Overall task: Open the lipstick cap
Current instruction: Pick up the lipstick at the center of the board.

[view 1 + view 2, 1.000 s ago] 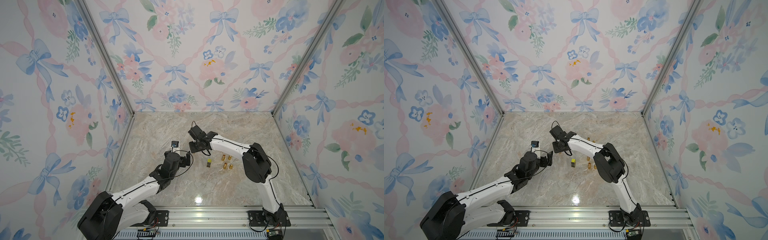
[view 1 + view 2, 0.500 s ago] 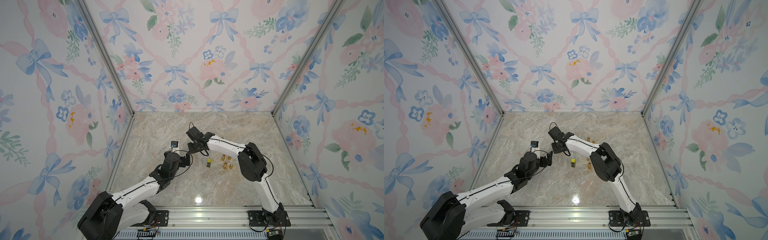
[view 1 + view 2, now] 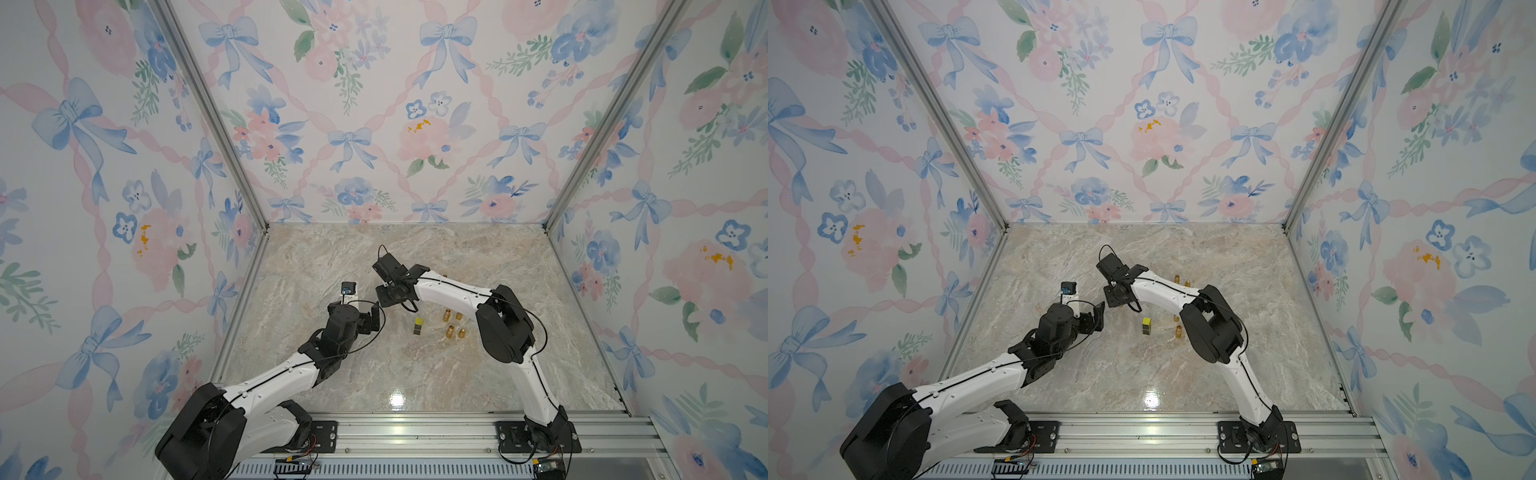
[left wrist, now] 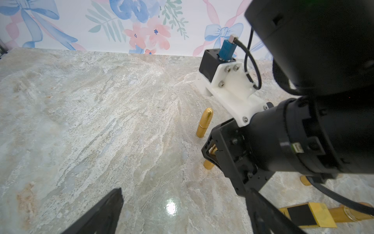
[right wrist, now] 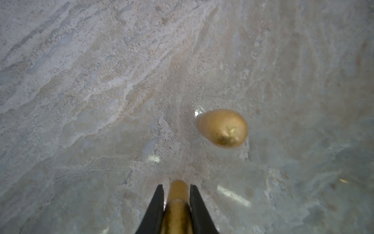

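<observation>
Currently held: gold lipstick, clamped in the right hand.
Lipstick axis: upright, in line with the fingers, lower end pointing down at the surface.
Left hand: fingers wide apart, holding nothing, near the right hand.
Neighbour: second gold lipstick, upright, standing apart.

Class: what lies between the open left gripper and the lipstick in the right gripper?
Nothing: only bare marble between left gripper and lipstick, as the left wrist view shows.
</observation>
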